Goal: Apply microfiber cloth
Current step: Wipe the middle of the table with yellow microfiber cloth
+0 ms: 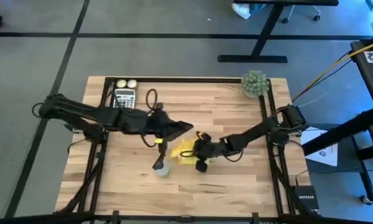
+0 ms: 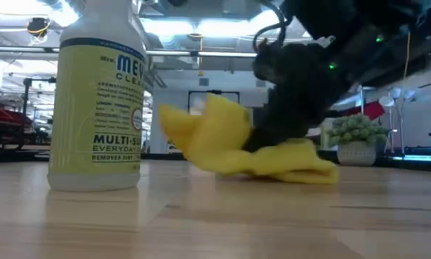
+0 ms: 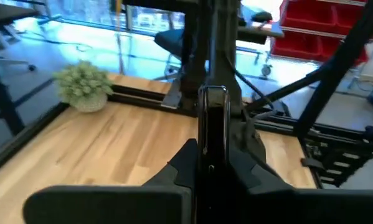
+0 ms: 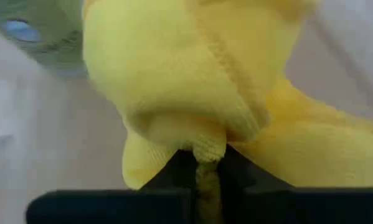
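Microfiber cloth bunched mid-table, pinched in right tool; left tool holds nothing.

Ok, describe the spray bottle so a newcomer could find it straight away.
Start at the wooden table and go to its middle near the front edge, where both arms meet. The spray bottle stands upright there, just beside the crumpled yellow microfiber cloth pinched by the right gripper. Its pale yellow multi-surface cleaner label sets it apart.
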### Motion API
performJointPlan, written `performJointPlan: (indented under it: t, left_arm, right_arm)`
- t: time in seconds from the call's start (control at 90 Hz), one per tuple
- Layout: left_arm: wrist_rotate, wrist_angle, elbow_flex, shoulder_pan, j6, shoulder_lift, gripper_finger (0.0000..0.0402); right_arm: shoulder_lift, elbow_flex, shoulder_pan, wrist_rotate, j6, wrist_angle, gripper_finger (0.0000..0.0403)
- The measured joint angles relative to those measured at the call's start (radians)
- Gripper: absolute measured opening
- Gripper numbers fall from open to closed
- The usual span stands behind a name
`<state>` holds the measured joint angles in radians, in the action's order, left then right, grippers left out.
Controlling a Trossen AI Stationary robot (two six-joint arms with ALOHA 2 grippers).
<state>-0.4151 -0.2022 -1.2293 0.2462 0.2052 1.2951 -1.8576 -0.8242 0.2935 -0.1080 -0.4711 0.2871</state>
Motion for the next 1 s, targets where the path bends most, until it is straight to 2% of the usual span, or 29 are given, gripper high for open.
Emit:
performJointPlan:
  t: [0.033, 0.122, 0.278, 0.367, 0.5, 0.633, 0.756, 0.878, 1.0]
  left_arm:
    - [-0.022, -0.022, 0.000, 0.010, 0.001, -0.009, 0.0015]
    - [-0.067, -0.054, 0.001, 0.036, 0.007, -0.027, 0.0015]
    - [-0.100, -0.079, 0.001, 0.057, 0.022, -0.036, 0.0015]
    - [-0.106, -0.084, 0.001, 0.060, 0.035, -0.036, 0.0015]
    - [-0.105, -0.081, 0.001, 0.066, 0.074, -0.036, 0.0015]
    - [-0.104, -0.079, 0.001, 0.078, 0.081, -0.036, 0.0015]
    - [-0.106, -0.075, 0.001, 0.082, 0.083, -0.036, 0.0015]
    - [-0.106, -0.073, 0.001, 0.080, 0.084, -0.036, 0.0015]
    - [-0.107, -0.078, 0.001, 0.082, 0.088, -0.036, 0.0015]
  right_arm:
    - [-0.024, 0.001, 0.015, 0.035, -0.011, 0.000, 0.0010]
    - [-0.046, -0.008, 0.058, 0.047, -0.045, -0.057, 0.0010]
    - [-0.010, -0.006, 0.098, -0.044, -0.032, -0.217, 0.0010]
    - [0.007, 0.002, 0.056, -0.086, 0.043, -0.194, 0.0010]
    - [-0.019, 0.007, -0.063, -0.099, 0.152, -0.013, 0.0010]
    - [-0.069, -0.025, -0.147, -0.056, 0.213, 0.086, 0.0010]
    - [-0.163, -0.092, -0.186, 0.043, 0.242, 0.141, 0.0010]
    - [-0.261, -0.199, -0.164, 0.116, 0.249, 0.153, 0.0010]
    - [-0.290, -0.258, -0.109, 0.172, 0.267, 0.058, 0.0010]
